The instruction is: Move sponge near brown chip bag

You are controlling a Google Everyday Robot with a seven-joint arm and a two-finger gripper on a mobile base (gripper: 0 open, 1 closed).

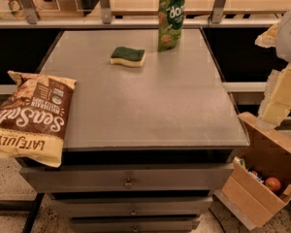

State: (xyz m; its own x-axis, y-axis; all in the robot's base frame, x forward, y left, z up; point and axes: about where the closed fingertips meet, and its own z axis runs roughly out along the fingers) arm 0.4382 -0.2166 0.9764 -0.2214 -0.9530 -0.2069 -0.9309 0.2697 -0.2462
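Locate the sponge [128, 56] at upper centre, well apart from the gripper [281, 95] at right edge; the gripper is open. Brown bag [30, 116] lies lower left.

Shows a sponge [128, 56] and two bags on a grey table [150, 106].
Sponge at back just beside upright green bag [170, 16]; brown chip bag [31, 115] overhanging front-left corner, well apart; gripper [271, 37] raised beyond right edge.

i see warm, rather dim indoor light coming from above. the grey counter [150, 101] carries a soft, even sheen. below its front lip a dark band of shadow falls across the drawers [128, 178]. the hand [277, 98], at the right edge beside the counter, looks washed-out pale yellow.
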